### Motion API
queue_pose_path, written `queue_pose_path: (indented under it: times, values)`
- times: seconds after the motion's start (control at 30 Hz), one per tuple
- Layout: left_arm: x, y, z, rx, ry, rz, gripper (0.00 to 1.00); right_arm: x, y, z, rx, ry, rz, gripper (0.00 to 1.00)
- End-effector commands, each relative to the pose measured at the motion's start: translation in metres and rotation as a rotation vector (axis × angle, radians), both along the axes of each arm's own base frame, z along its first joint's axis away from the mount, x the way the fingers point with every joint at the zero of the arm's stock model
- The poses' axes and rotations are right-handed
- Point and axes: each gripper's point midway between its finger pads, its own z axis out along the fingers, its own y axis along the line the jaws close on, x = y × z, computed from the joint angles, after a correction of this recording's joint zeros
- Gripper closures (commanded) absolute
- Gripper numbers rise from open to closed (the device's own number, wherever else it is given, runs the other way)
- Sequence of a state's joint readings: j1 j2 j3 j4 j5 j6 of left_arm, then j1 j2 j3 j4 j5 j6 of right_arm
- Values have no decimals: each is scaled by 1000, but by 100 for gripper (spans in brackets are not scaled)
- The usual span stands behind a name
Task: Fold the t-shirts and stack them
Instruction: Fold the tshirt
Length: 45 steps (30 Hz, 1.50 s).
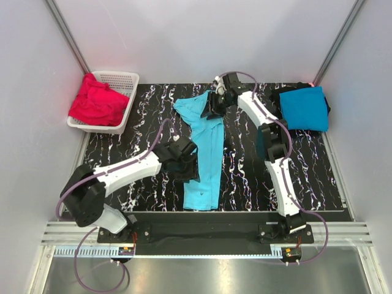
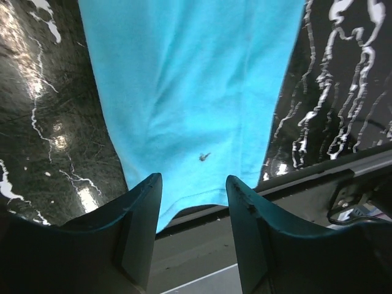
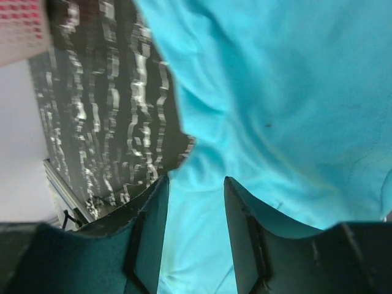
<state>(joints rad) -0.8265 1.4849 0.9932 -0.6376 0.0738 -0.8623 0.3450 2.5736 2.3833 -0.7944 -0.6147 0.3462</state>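
Light turquoise short-sleeved t-shirt point(image 1: 205, 153) lies as a long narrow strip mid-way across the black white-veined surface point(image 1: 251, 180). Left gripper point(image 2: 193, 182) is spread over its near hem. Right gripper point(image 3: 195, 182) is spread over its far end. Folded deeper blue t-shirt point(image 1: 304, 108) far right. Red t-shirts point(image 1: 97, 101) heaped in white lattice basket point(image 1: 127, 80), far left.

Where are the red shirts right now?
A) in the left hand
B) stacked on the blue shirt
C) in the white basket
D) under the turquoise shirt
C: the red shirts lie heaped in the white basket at the far left, clear of both arms.
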Motion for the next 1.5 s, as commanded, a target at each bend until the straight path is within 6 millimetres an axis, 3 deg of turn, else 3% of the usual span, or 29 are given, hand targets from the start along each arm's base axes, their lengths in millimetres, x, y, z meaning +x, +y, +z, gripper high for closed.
queue_pose_path:
  times: [0.0,0.03,0.1,0.2,0.23,0.3,0.33,0.4,0.43,0.47,0.5,0.53,0.57,0.6,0.63,0.67,0.7,0.73,0.8,0.83,1.0,1.13,1.33,1.47]
  values:
    - [15,-1,36,-22,-109,8,48,8,11,111,99,-253,33,50]
    - [13,3,40,-6,-106,7,47,8,9,115,96,-258,29,50]
    - [34,11,57,34,-184,56,46,8,6,120,72,-291,25,46]
    - [65,20,71,35,-209,129,46,13,-1,97,3,-294,23,44]
    - [76,24,67,53,-205,151,46,12,-5,83,-28,-274,17,44]
    - [107,40,67,66,-216,221,46,15,-16,58,-117,-253,-14,44]
    - [134,47,64,65,-216,266,46,9,-22,40,-158,-216,-20,44]
    - [164,49,65,40,-223,280,46,5,-33,33,-232,-222,-49,44]
    - [196,51,66,29,-236,312,47,-2,-39,17,-269,-197,-55,44]
    - [211,49,65,21,-241,313,47,-5,-43,25,-284,-218,-67,44]
    - [225,47,63,17,-247,291,47,-4,-51,25,-320,-228,-99,44]
    - [255,40,63,1,-266,296,47,-10,-57,23,-339,-232,-113,44]
    - [265,32,60,-19,-261,267,47,-12,-61,23,-349,-236,-121,45]
    - [277,25,38,-7,-230,239,48,-13,-63,24,-356,-247,-134,45]
    - [287,22,34,-16,-230,231,48,-22,-67,13,-369,-223,-129,45]
    - [305,15,48,-39,-276,226,49,-25,-68,21,-359,-236,-128,45]
    - [311,12,27,-28,-249,215,49,-28,-67,23,-354,-238,-128,45]
    - [317,10,22,-31,-250,211,49,-35,-72,15,-365,-220,-131,46]
    - [333,6,23,-50,-270,216,49,-41,-71,26,-354,-243,-126,46]
    - [340,9,6,-45,-246,229,49,-46,-72,24,-354,-240,-123,46]
    - [369,21,-17,-37,-263,261,49,-62,-66,54,-312,-297,-97,46]
    - [390,38,-13,-41,-317,290,46,-84,-52,65,-294,-317,-49,46]
    - [411,54,-12,-55,-351,311,43,-113,-31,54,-309,-303,10,46]
    - [422,42,-16,-138,-374,259,42,-130,-24,48,-329,-303,43,47]
